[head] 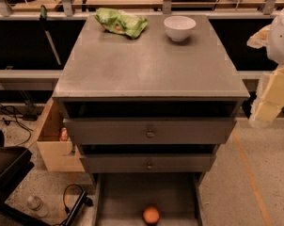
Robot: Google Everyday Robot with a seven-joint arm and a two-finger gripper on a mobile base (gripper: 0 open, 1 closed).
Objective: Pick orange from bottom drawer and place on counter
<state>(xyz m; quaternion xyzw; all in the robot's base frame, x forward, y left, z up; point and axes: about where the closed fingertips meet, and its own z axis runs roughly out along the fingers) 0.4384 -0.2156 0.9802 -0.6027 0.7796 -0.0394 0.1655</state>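
Orange [151, 215] sitting in bottom drawer [128, 194], pulled wide open, roughly centered side to side, toward the near end. Grey surface [146, 65] up top carrying green snack bag [121, 22] back left and white bowl [179, 28] back right, well apart. Tool [272, 95] off at far right of view, just past the surface's right edge, well apart from orange. Can't tell if clenched or released.

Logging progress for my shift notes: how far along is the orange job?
Done: bottom drawer is open. In hand: no grasp yet; the gripper hangs at the right edge, beside the counter. Left: grasp the orange, lying in the drawer, and place it on the counter.
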